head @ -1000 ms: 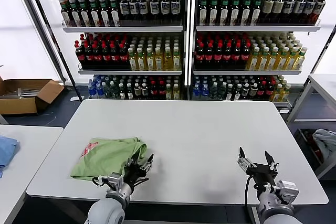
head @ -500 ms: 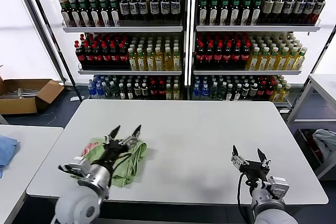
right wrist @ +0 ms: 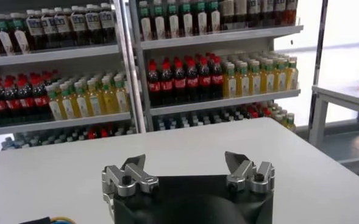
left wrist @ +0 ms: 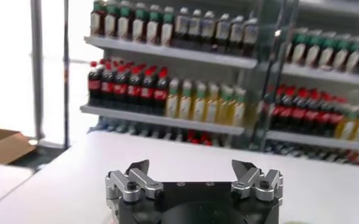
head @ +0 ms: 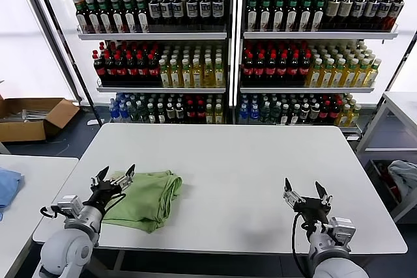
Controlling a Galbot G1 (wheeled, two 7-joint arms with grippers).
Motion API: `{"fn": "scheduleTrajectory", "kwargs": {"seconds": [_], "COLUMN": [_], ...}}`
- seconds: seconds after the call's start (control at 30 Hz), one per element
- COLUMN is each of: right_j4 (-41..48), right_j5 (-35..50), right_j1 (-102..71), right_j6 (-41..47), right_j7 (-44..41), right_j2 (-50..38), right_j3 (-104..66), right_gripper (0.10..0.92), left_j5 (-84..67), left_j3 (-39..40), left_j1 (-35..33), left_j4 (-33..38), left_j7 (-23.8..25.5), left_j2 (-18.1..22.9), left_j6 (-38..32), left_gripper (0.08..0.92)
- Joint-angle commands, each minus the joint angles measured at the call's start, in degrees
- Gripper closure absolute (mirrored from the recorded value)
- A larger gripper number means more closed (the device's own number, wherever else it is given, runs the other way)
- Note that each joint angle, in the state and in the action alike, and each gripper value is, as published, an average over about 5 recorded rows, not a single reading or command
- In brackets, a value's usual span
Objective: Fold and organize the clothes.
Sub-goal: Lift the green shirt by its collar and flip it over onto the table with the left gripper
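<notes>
Head view shows one light green shirt [head: 144, 195] lying in a folded bundle on the white table [head: 260, 167], toward the table's left front — about eight o'clock from the table's middle. The folds look loose and the edge nearest the robot droops a little, so I judge the folding largely made and the step in hand to be tidying or placing the bundle.

The left gripper [head: 113, 176] hangs at the shirt's left edge, at roughly nine o'clock from the bundle, its fingers spread and holding nothing; whether a fingertip brushes the cloth cannot be told. In the left wrist view the same gripper [left wrist: 193, 174] shows both fingers wide apart with bare tabletop beyond, and no fabric between them.

The right gripper [head: 304, 194] waits well apart, at about three o'clock from the shirt near the table's right front, likewise released and empty — the right wrist view [right wrist: 188, 168] confirms the gap between its fingers.

The next move probably calls for the left gripper to come in low at the bundle's edge and pinch all layers together, since soft fabric will slip and unfold if only the top layer is caught.
</notes>
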State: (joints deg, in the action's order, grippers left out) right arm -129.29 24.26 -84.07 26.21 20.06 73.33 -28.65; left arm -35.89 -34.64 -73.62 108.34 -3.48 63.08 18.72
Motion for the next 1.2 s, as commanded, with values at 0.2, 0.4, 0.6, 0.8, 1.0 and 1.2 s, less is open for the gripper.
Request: {"fn": "scheduleTrajectory", "kwargs": {"seconds": [0.2, 0.4, 0.6, 0.8, 1.0, 1.2], "right_j4": [-0.14, -0.27, -0.72, -1.05, -1.01, -0.87], "right_j5": [-0.93, -1.37, -1.77, -1.78, -1.81, -2.08], "right_j1": [0.13, 0.13, -0.22, -0.37, -0.35, -0.15], "right_j6": [-0.02, 0.08, 0.24, 0.48, 0.5, 0.52], "right_j7": [-0.02, 0.0, -0.05, -0.08, -0.15, -0.18], "right_j2": [0.62, 0.79, 0.84, 0.79, 0.83, 1.11], "right_j3": [1.54, 1.82, 2.02, 1.81, 1.88, 2.16], "right_gripper": [0.203, 0.203, 0.203, 0.203, 0.203, 0.203], "left_j5": [1.64, 1.32, 1.31, 1.24, 1.01, 0.71], "left_j3": [-2.86, -2.38, -1.91, -1.55, -1.18, -0.86], "left_j1": [-0.91, -0.46, 0.57, 0.82, 0.86, 0.52], "left_j4": [-8.43, -9.6, -12.3, -13.93, -14.73, -14.63], "left_j7": [3.47, 4.5, 5.56, 6.77, 7.21, 7.82], "left_j2": [-2.15, -2.43, -2.71, -3.2, -3.26, -3.2], "left_j6": [0.13, 0.36, 0.0, 0.35, 1.08, 1.4], "left_gripper": [0.177, 0.177, 0.177, 0.177, 0.177, 0.22]}}
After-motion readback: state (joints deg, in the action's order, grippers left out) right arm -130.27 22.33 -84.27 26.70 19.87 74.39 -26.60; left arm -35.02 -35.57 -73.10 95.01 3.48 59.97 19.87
